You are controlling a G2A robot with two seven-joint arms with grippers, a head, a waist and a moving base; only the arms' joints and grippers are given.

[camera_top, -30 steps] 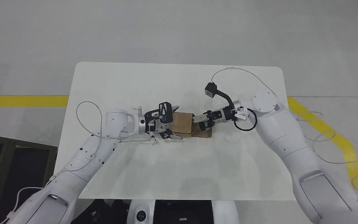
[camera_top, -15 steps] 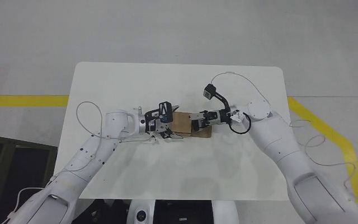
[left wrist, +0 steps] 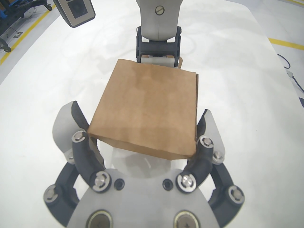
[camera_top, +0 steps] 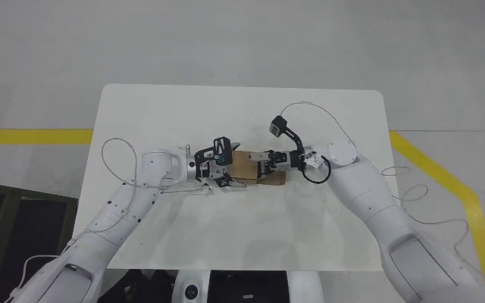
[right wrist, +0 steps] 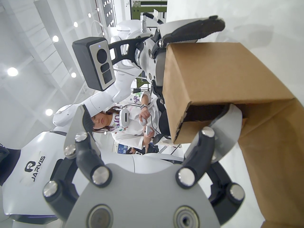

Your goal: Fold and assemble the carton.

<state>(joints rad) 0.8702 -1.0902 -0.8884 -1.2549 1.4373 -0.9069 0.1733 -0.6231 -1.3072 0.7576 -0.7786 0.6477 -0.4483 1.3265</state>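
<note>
A brown carton (camera_top: 246, 165) lies on its side at the middle of the white table (camera_top: 227, 235). My left gripper (camera_top: 225, 168) is open around the carton's left end. In the left wrist view its fingers (left wrist: 79, 117) are beside both side walls of the carton (left wrist: 147, 110). My right gripper (camera_top: 265, 160) is at the carton's other, unclosed end and is open. In the right wrist view one of its fingers (right wrist: 228, 119) sits inside the carton (right wrist: 225, 77) and the other stands outside. A loose flap (right wrist: 273, 157) hangs off that end.
A thin cable (camera_top: 114, 151) loops over the table by the left arm, and another cable (camera_top: 326, 102) arcs above the right arm. Bare table lies in front and behind. A yellow floor line (camera_top: 45, 136) runs past the table's sides.
My right arm has swung left and its gripper has pushed further into the carton's unclosed end. The left gripper and the carton have stayed put.
</note>
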